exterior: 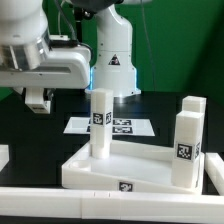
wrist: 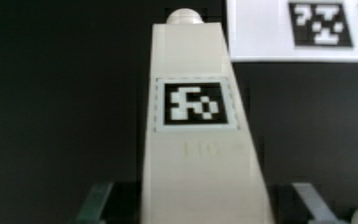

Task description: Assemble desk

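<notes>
A large white plastic rectangular tabletop panel with a raised rim lies on the black table in the foreground of the exterior view, just behind a long white border rail. One white square leg, bearing a black-and-white tag, stands upright at the panel's corner toward the exterior view's left; two more tagged white legs stand upright at the exterior view's right end of the panel. Behind the panel lies the flat white marker board. The robot arm's two-finger gripper hangs above the table at the exterior view's left, apart from the panel. In the wrist view a tagged white leg lies lengthwise between the dark fingers, which grip it.
</notes>
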You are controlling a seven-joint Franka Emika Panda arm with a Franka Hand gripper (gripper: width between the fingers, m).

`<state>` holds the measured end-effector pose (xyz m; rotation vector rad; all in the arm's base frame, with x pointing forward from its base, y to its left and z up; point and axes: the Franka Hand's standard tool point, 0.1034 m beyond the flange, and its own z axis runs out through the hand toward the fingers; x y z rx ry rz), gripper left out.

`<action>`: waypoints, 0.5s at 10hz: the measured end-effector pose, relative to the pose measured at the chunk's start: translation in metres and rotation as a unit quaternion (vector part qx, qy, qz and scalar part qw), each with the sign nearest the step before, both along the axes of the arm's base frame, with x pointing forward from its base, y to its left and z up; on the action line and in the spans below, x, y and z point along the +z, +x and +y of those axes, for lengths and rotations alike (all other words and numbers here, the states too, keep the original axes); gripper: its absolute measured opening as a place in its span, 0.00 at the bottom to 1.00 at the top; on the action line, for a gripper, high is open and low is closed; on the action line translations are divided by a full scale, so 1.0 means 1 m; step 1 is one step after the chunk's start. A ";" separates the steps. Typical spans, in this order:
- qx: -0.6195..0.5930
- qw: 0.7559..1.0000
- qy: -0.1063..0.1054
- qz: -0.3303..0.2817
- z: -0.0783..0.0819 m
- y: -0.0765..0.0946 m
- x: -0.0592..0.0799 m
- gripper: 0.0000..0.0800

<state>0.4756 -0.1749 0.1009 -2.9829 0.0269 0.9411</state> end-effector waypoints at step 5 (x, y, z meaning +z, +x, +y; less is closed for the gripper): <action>-0.064 0.981 0.013 -0.184 0.018 0.052 0.031 0.36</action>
